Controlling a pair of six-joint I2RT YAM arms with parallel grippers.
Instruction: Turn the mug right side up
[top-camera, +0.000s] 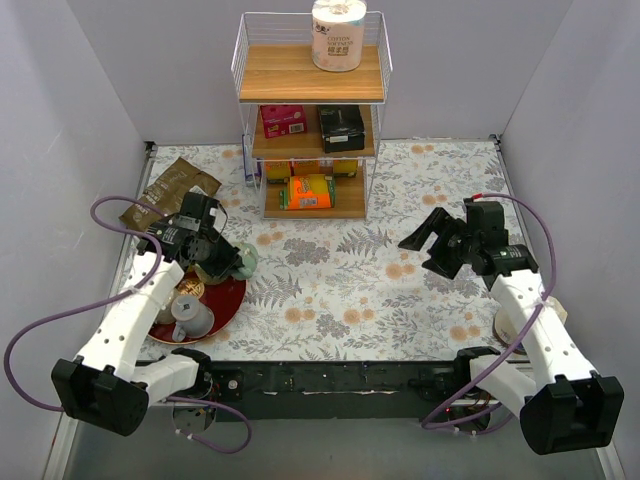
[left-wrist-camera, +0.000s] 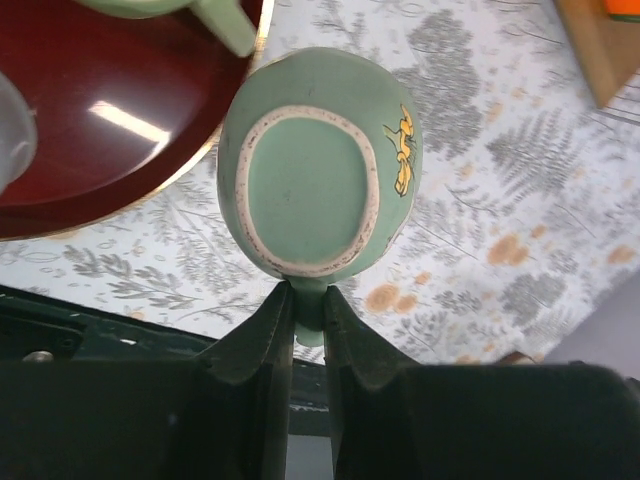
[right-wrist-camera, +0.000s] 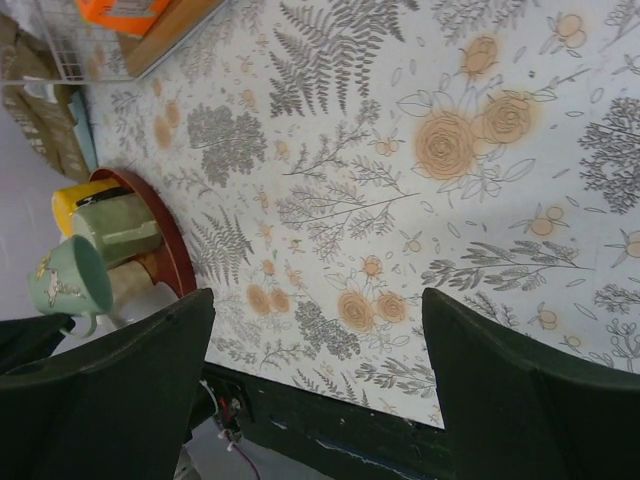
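Top view: The left gripper (top-camera: 228, 262) is at the left side of the table (top-camera: 340, 290), just past the far right rim of a red tray (top-camera: 228, 303). Its jaws are closed on a pale green mug (top-camera: 244, 262). The mug hangs off the right of the fingertips, above the tray edge, apparently clear of the table. The right gripper (top-camera: 432, 245) is well apart, at the table's right, so the left arm is the 1 doing the work.

Left wrist view: The mug's (left-wrist-camera: 315, 165) unglazed oval base faces the lens w/ a yellow motif on 1 side. Its long axis runs approx. along the fingers, mouth pointing away from the wrist. The left gripper (left-wrist-camera: 308, 300) is nearly shut, pinching only the handle. Judgement: the wrist needs to roll until the mouth faces up.

Right wrist view: The mug (right-wrist-camera: 68, 282) is at the far left edge, handle down in the dark fingers, next to the tray (right-wrist-camera: 178, 255). It looks tipped, not upright. The right gripper (right-wrist-camera: 315, 390) is spread wide, w/ nothing btw. its jaws.
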